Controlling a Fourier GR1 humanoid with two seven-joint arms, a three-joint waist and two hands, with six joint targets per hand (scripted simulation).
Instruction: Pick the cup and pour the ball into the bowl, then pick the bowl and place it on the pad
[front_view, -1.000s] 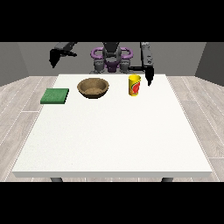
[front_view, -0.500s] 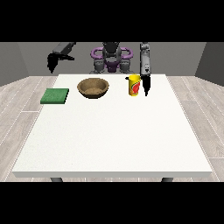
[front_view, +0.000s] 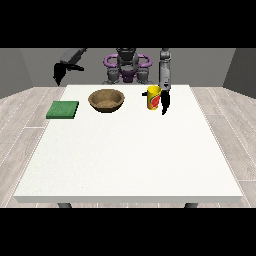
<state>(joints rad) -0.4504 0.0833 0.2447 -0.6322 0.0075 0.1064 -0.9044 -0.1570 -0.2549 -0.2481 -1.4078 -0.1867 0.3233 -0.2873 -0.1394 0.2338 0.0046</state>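
Observation:
A yellow cup (front_view: 153, 97) with a red label stands upright on the white table (front_view: 130, 150), right of centre at the far side. The ball inside it does not show. The hand at the view's right (front_view: 164, 101) hangs right beside the cup, one finger pointing down along the cup's right side, the other reaching behind the cup and showing at its left. A brown wooden bowl (front_view: 106, 100) sits left of the cup. A green pad (front_view: 63, 109) lies flat near the table's left edge. The hand at the view's left (front_view: 58, 73) is raised above the table's far left corner, holding nothing.
The robot's torso (front_view: 127, 67) stands behind the table's far edge. Wooden floor surrounds the table on all sides.
The hand at the view's right has come down and in towards the cup's right side. The hand at the view's left has dropped slightly and shifted left.

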